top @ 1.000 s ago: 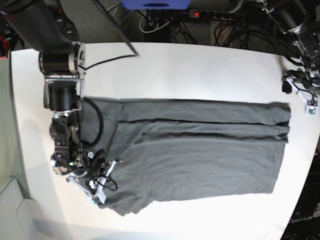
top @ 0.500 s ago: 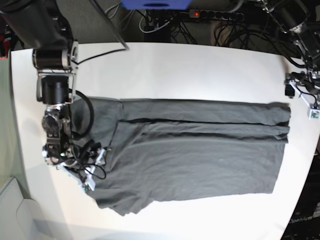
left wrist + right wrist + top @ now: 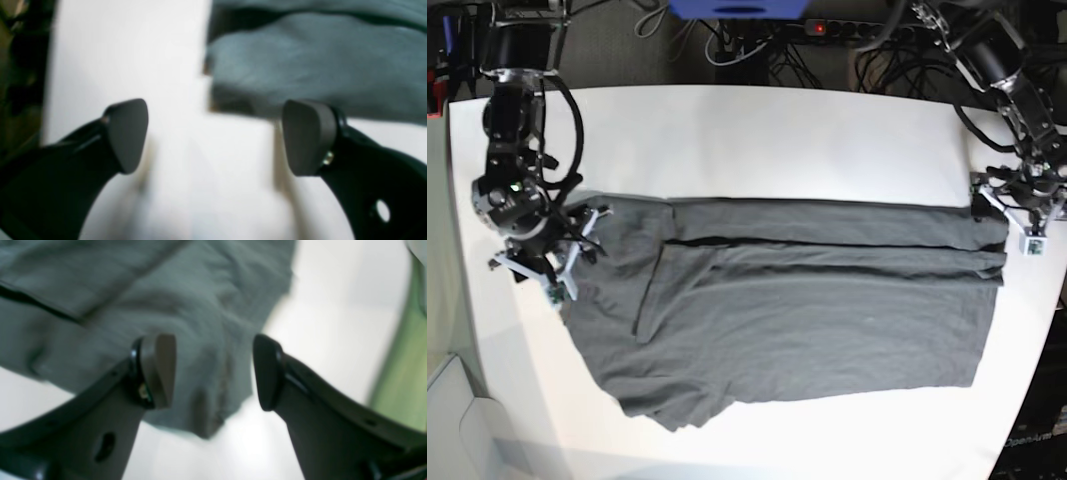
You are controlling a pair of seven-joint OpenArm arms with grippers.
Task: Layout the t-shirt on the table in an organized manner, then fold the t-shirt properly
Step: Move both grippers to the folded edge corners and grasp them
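T-shirt [image 3: 807, 300]: dark grey, spread lengthwise on table [image 3: 777, 130], far edge folded over, apparently mid-fold; right gripper [image 3: 213, 373] parted, empty, above sleeve end; left gripper [image 3: 213, 136] parted, empty, just beside hem corner, likely poised to grasp.

T-shirt [image 3: 807, 320] lies spread on table [image 3: 807, 140], long axis across base view, far long edge folded over onto body. Bare table behind shirt and along near edge. Right gripper [image 3: 552, 250] at view-left end, over shirt's edge; in its wrist view shirt [image 3: 133, 306] lies under and between parted fingers. Left gripper [image 3: 1025, 212] at view-right end, by far corner; in its wrist view shirt [image 3: 317, 63] lies just beyond fingertips, bare table [image 3: 206, 173] between them.
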